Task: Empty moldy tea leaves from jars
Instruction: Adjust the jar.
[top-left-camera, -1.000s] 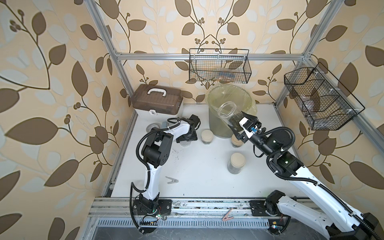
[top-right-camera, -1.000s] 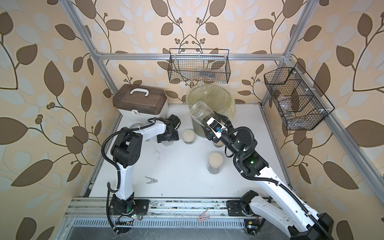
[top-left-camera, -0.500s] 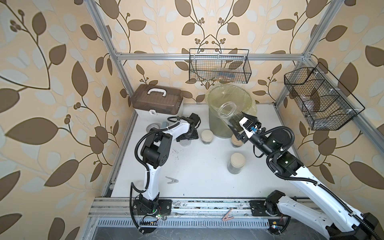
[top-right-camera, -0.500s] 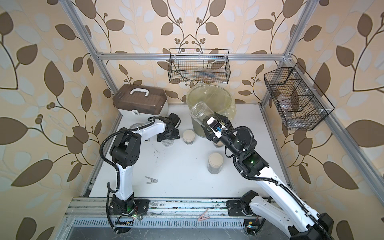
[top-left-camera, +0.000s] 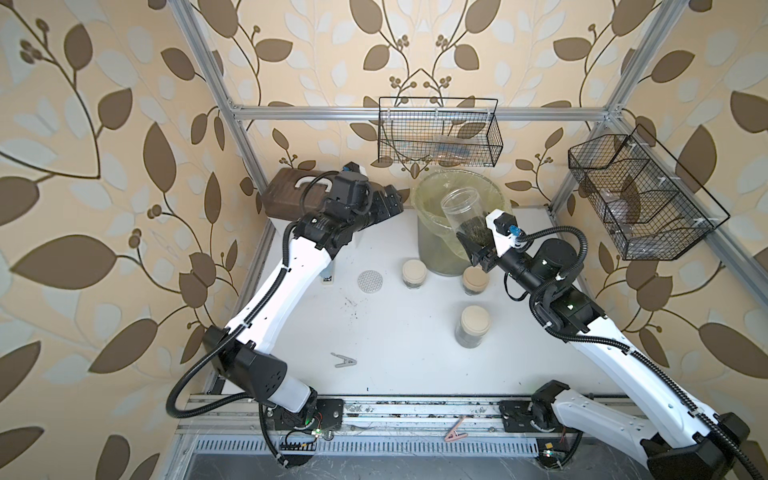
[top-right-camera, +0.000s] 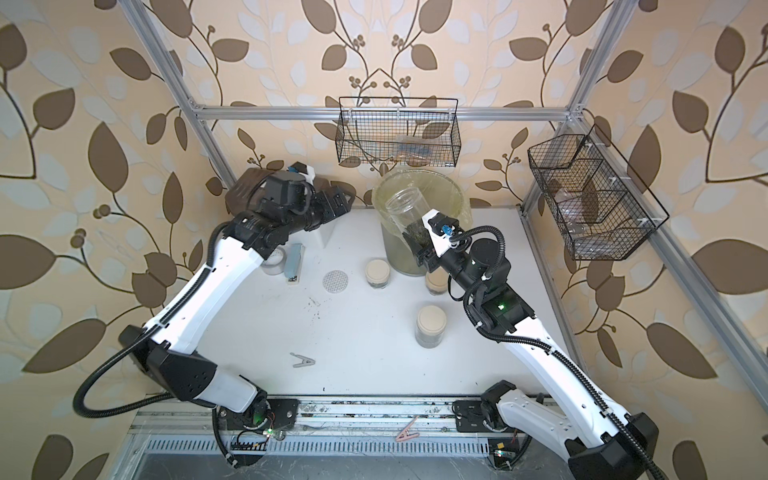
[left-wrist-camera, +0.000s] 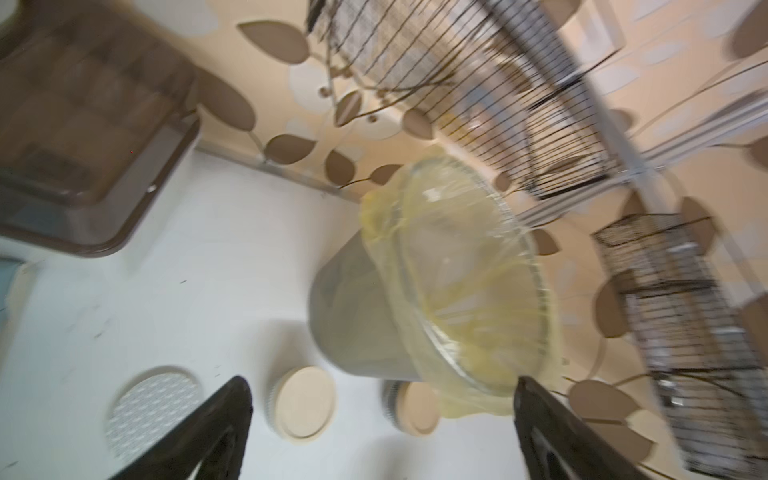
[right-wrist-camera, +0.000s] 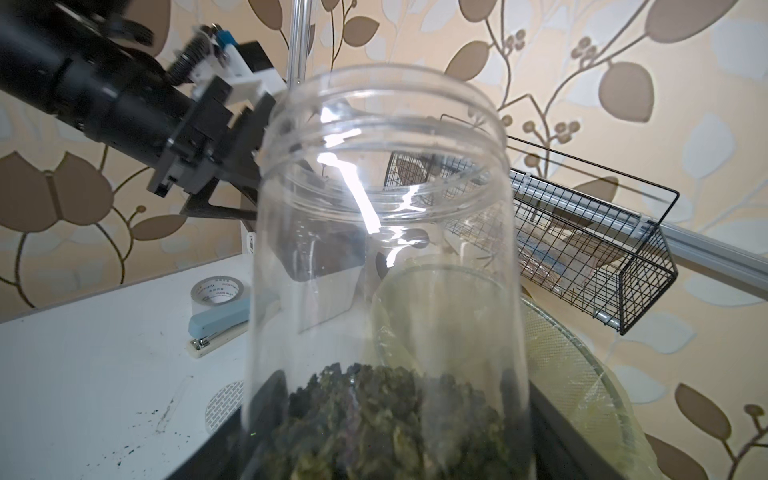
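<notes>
Firmly, the right gripper (top-left-camera: 473, 243) clamps a tilted, lidless jar (top-left-camera: 459, 208) of moldy tea leaves (top-left-camera: 471, 227) by the bin (top-left-camera: 432, 253); the left gripper (top-left-camera: 390, 203) gapes empty.

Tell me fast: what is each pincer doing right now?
Left pincer: open, holding nothing.
Right pincer: shut on the lidless jar, tea leaves inside.

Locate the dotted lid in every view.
In a top view: dotted lid flat on the table, beside a beige-lidded jar.
In a top view: same spot.
Left wrist: lid next to one of the left gripper's fingers.
Right wrist: lid half hidden behind the held jar.
Shared landmark: yellow-lined bin.
</notes>
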